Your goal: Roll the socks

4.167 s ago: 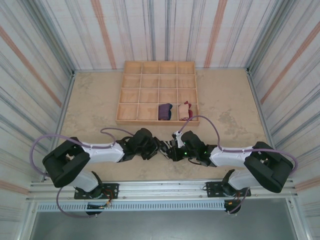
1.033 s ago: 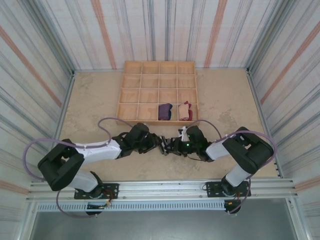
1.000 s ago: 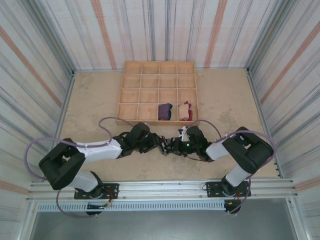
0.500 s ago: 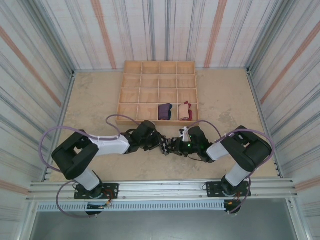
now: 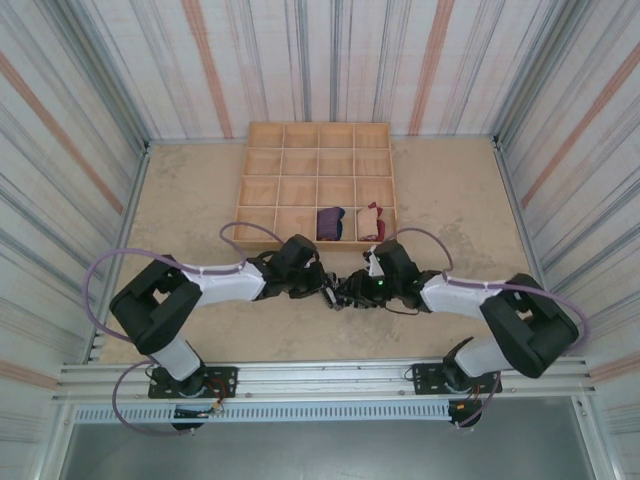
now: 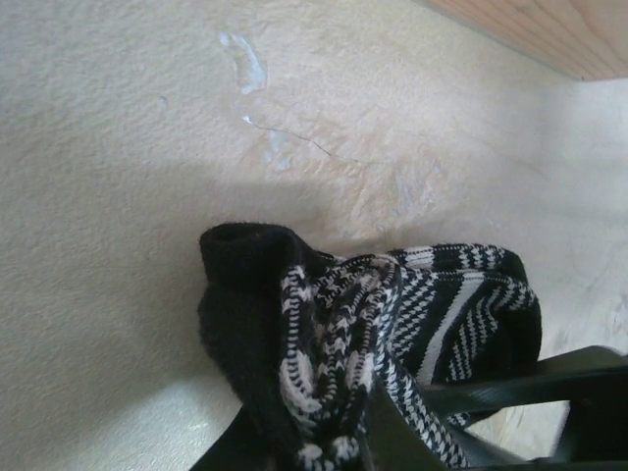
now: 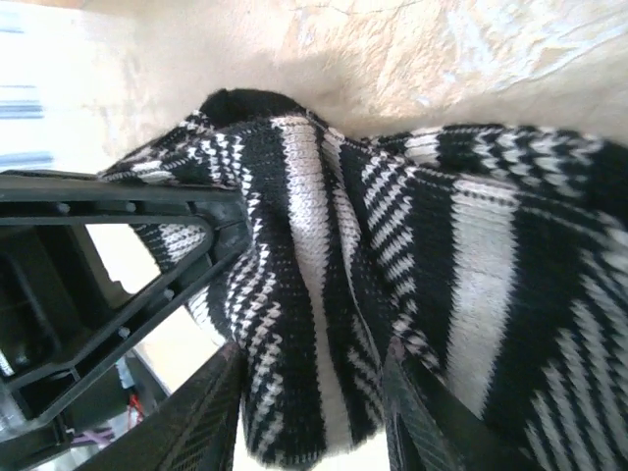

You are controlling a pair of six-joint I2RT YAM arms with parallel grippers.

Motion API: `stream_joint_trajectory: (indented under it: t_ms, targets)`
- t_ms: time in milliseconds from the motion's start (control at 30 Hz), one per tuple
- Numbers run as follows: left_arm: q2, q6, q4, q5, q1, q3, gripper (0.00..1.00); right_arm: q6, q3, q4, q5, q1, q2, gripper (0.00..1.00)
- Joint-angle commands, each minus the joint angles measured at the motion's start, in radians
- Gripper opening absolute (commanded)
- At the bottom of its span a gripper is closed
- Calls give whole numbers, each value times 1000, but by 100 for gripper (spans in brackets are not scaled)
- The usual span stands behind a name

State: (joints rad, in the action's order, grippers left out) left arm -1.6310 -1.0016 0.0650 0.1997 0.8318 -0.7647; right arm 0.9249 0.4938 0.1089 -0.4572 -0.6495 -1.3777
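Observation:
The black-and-white striped sock (image 6: 412,314) lies bunched on the tan table just in front of the tray, between my two grippers (image 5: 336,296). My left gripper (image 6: 329,432) comes in from the left (image 5: 326,291) and is shut on a fold of its fabric. My right gripper (image 7: 314,412) meets it from the right (image 5: 346,293). Its fingers (image 7: 206,412) stand apart with a thick fold of the striped sock (image 7: 324,294) between them. The purple sock (image 5: 330,222) and the tan and red sock (image 5: 373,221) sit rolled in neighbouring compartments of the tray's front row.
The wooden compartment tray (image 5: 315,150) stands close behind the grippers, and its front wall shows in the left wrist view (image 6: 549,34). Striped walls close in the table on three sides. Purple cables (image 5: 425,240) arch over both arms.
The left gripper has closed on the striped sock, and its arm has pushed in toward the middle. The right gripper's fingers have spread apart, and its elbow has swung out to the right.

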Motion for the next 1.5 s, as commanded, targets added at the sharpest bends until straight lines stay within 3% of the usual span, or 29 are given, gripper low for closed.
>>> stream_joint_trajectory:
  t_ms: [0,133,300,367,600,800,900,967,1067,1267,1433,1467]
  targets:
    - [13,94,-19,68,-18,23,0,-172,90,-468,155,2,83,44]
    - [39,130,-14,93,-23,33,0,-217,122,-554,214,3,140,46]
    - [53,139,0,122,-31,51,0,-236,130,-638,429,-8,157,48]
    - [56,140,10,129,-32,62,0,-257,122,-621,453,-10,145,49]
    - [53,141,38,165,-42,76,0,-297,76,-377,294,-49,45,47]
    - [63,142,49,182,-46,86,0,-295,73,-283,280,-60,-2,38]
    - [65,150,57,212,-49,87,0,-309,86,-257,275,-54,-48,28]
    - [82,151,66,222,-50,98,0,-322,105,-249,282,-50,-89,12]
    - [135,128,108,222,-50,143,0,-347,153,-253,292,-41,-158,0]
    - [272,54,-66,95,-34,186,0,-406,279,-278,328,-27,-275,0]
    - [282,-46,-186,12,-39,212,0,-462,361,-278,315,-52,-335,0]
    - [268,-55,-194,5,-41,210,0,-474,373,-275,313,-62,-343,7]
